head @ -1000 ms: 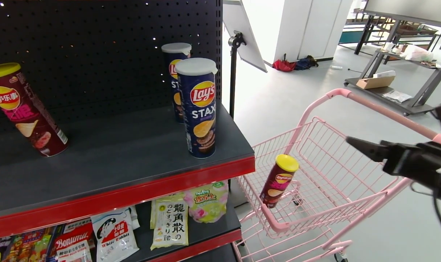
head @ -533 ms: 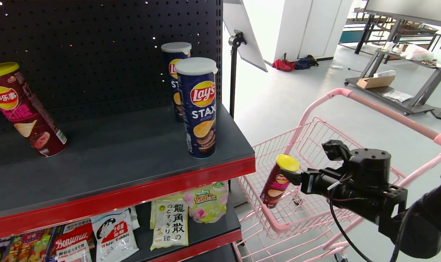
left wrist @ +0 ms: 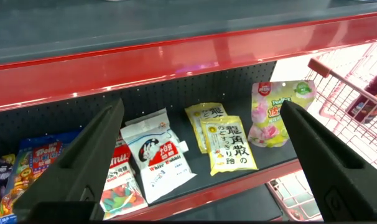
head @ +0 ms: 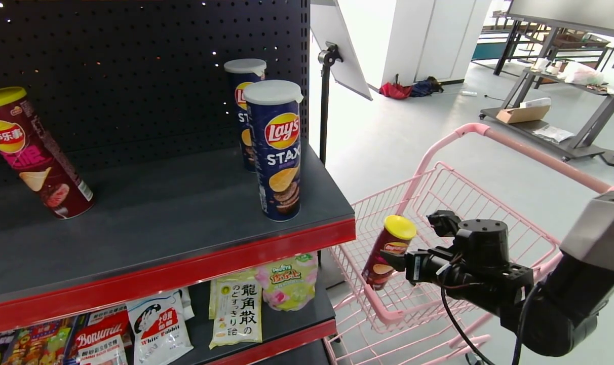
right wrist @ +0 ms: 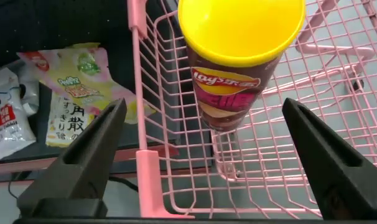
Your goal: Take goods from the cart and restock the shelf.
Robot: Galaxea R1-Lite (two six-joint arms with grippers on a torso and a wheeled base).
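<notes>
I have the right gripper [head: 412,238] down inside the cart [head: 441,144], jaws spread wide and holding nothing. The can [head: 389,252] I want stands in the cart's corner nearest the shelf [head: 185,213], yellow lid up. Its long axis leans, with the top tipped away from the shelf and the base low against the wire wall. From the right wrist camera the can [right wrist: 235,74] sits squarely between the two fingers and ahead of their tips. I am looking almost straight onto the lid, so its axis runs close to my line of approach rather than across it. The gap looks comfortably wider than the can. From the head camera one finger crosses the can's body at about mid-height, so I judge the tips are just beside it, though I cannot tell whether they touch. The left gripper [left wrist: 201,106] is also spread and empty. It faces the snack bags [left wrist: 229,143] under the shelf, well apart from the cart, so the right arm is the one to close.
</notes>
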